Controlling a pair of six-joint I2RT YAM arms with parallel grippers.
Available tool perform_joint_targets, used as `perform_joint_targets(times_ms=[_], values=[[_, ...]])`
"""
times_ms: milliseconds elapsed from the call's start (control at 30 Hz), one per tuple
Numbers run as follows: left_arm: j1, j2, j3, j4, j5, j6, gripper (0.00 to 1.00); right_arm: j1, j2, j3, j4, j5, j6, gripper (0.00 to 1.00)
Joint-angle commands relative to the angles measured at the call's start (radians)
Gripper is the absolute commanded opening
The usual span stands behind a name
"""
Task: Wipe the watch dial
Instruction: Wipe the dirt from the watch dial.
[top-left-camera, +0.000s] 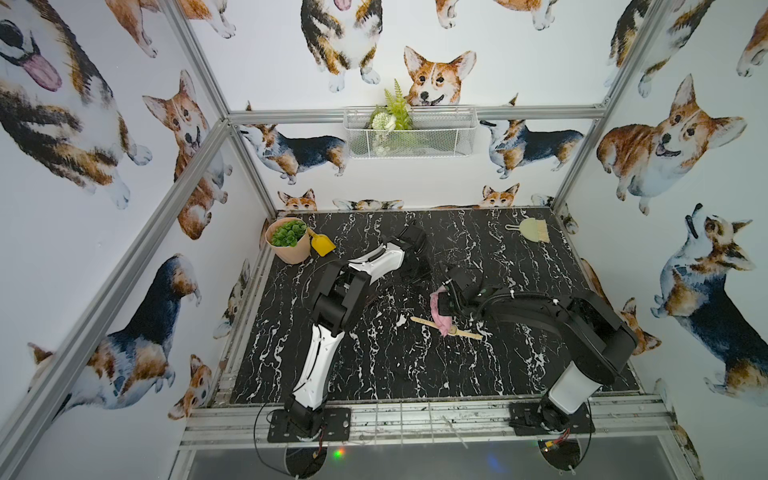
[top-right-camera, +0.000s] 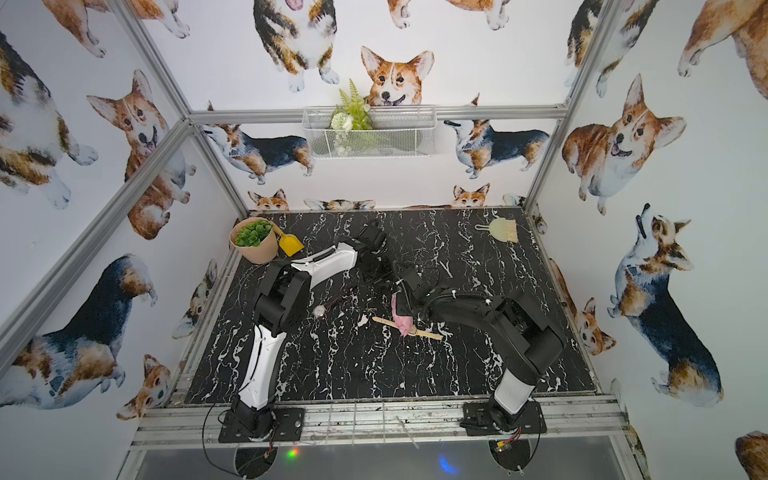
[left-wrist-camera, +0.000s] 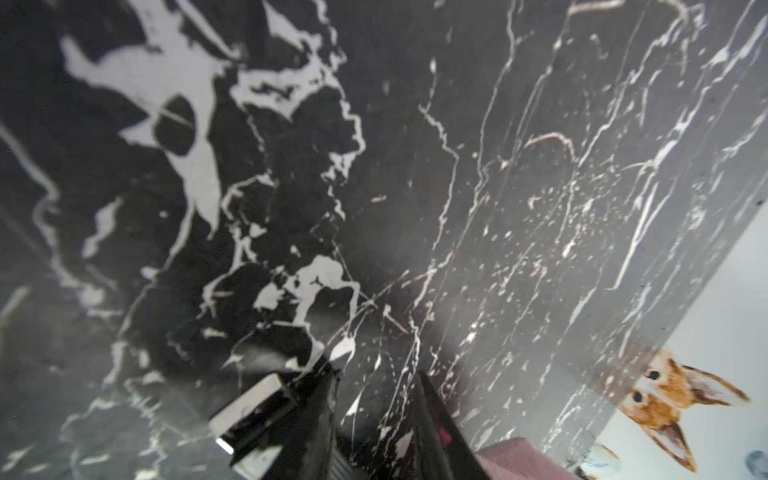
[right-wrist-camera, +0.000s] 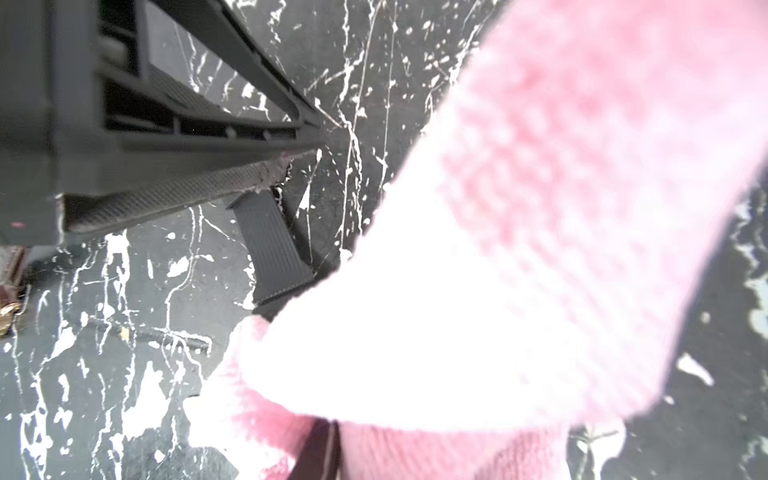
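marble table (top-left-camera: 374, 374), black with white veining, carries everything

left arm (top-left-camera: 320, 357): rises past the near side of the plant pot (top-left-camera: 291, 254), then angles away from the pot to mid-table. right arm (top-left-camera: 582, 328): lies low, well apart from the pot

pink cloth (top-left-camera: 440, 318): small hanging fold in both top views, well off from the pot. it floods the right wrist view (right-wrist-camera: 540, 208), washed out to white in the middle

hand brush (top-left-camera: 532, 230): at the table's far edge like the pot, but in the opposite corner. top views only

tan watch (top-left-camera: 469, 333): flat tan band with a round face at its middle, well apart from the pot toward the near side. the cloth's lower end overlaps the band next to the face. neither wrist view shows it

yellow scoop (top-left-camera: 323, 244): touching the pot's side

silver-dial watch (top-right-camera: 319, 311): seen in a top view, flat on the marble on the near side of the pot. in a top view the elbow (top-left-camera: 338, 303) hides the dial. a brown strap end (right-wrist-camera: 8, 286) with a brass buckle sits at the edge of the right wrist view

left gripper (left-wrist-camera: 374, 374): released, fingers (left-wrist-camera: 428, 415) parted, bare marble between them, nothing grasped that shows. too dark to read in the top views. a blurred maroon patch lies outside one finger, cannot tell what

right gripper (top-left-camera: 445, 309): clenched, grasping the pink cloth, its fingertips buried in the fabric
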Motion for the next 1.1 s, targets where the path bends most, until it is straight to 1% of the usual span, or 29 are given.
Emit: perform_joint_targets(times_ms=[0,133,233,333,433,533,567,767,867,1067], values=[[0.004,0.018,0.023,-0.132,-0.092,0.043,0.34,-0.006,0.014,-0.024,-0.130,-0.045,0.007,0.21],[0.001,0.003,-0.015,-0.123,-0.105,0.037,0.34,-0.006,0.036,0.003,-0.141,-0.065,-0.005,0.20],[0.007,-0.031,-0.044,-0.090,-0.087,0.023,0.34,-0.006,0.033,0.009,-0.146,-0.068,-0.010,0.20],[0.006,-0.054,-0.023,-0.097,-0.071,0.014,0.35,-0.006,0.033,0.014,-0.153,-0.068,-0.015,0.20],[0.004,-0.079,-0.021,-0.096,-0.046,0.004,0.39,-0.006,0.036,0.021,-0.159,-0.069,-0.021,0.20],[0.003,-0.098,-0.034,-0.096,-0.030,0.004,0.50,-0.006,0.039,0.031,-0.165,-0.071,-0.029,0.20],[0.002,-0.104,-0.043,-0.097,-0.028,0.009,0.52,-0.006,0.040,0.036,-0.168,-0.071,-0.033,0.20],[-0.013,-0.122,-0.111,-0.101,-0.039,0.035,0.53,-0.006,0.045,0.047,-0.173,-0.068,-0.039,0.20],[-0.014,-0.131,-0.162,-0.049,-0.032,0.009,0.53,-0.001,0.052,0.059,-0.176,-0.074,-0.043,0.20],[-0.020,-0.117,-0.131,-0.001,-0.003,-0.018,0.53,0.016,0.069,0.084,-0.185,-0.080,-0.050,0.19]])
